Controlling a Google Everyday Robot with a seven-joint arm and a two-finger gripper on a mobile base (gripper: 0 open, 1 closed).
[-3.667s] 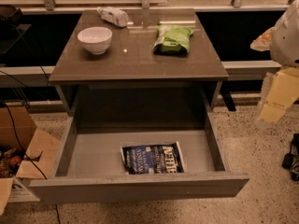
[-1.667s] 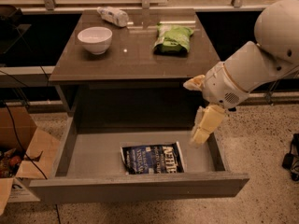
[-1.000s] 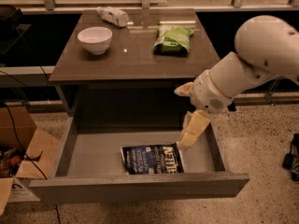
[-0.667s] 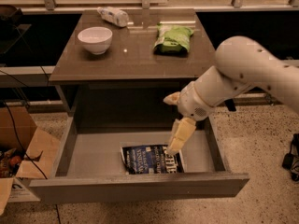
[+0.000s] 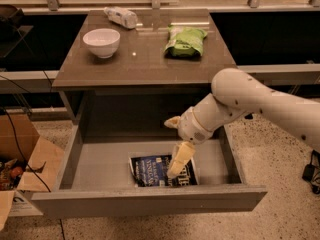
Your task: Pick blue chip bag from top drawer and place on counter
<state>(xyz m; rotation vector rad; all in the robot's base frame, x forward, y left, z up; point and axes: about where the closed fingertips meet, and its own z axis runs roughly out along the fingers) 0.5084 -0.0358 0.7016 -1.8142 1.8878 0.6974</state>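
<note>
The blue chip bag (image 5: 151, 170) lies flat on the floor of the open top drawer (image 5: 150, 204), near its front and a little right of centre. My gripper (image 5: 170, 149) reaches into the drawer from the right, with the white arm (image 5: 260, 101) behind it. It is open: one pale fingertip (image 5: 179, 160) hangs just over the bag's right half, the other (image 5: 172, 122) points left above it. It holds nothing. The counter (image 5: 145, 61) is the dark glossy tabletop above the drawer.
On the counter stand a white bowl (image 5: 101, 42) at the left, a light green chip bag (image 5: 186, 40) at the right and a pale bottle (image 5: 121, 17) lying at the back. A cardboard box (image 5: 22, 174) sits on the floor to the left.
The arm has come in from the right and lowered into the drawer, moving left until the gripper sits over the blue chip bag. The bag has not moved.
</note>
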